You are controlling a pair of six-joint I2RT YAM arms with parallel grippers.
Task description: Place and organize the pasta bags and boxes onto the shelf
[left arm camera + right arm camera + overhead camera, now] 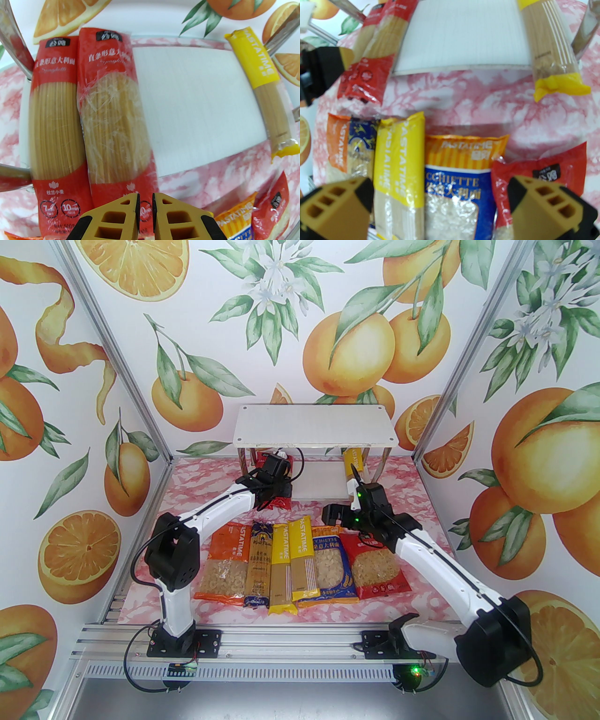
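Observation:
The shelf [314,427] stands at the back. On its lower board [199,105] two red spaghetti packs [56,117] [112,121] lie side by side at the left, and a yellow pack [264,93] lies at the right. My left gripper [145,206] is shut over the near end of the inner red pack, with a thin slit between its fingers; I cannot tell whether it touches the film. My right gripper [440,187] hangs wide open above the blue bag [459,199] and the red bag [536,173], holding nothing.
A row lies on the pink marbled table: orange bag [225,568], dark blue pack [260,563], two yellow packs [280,568] [303,563], blue bag [330,573], red bag [377,568]. Chrome legs [18,46] [584,30] flank the lower board, whose middle is bare.

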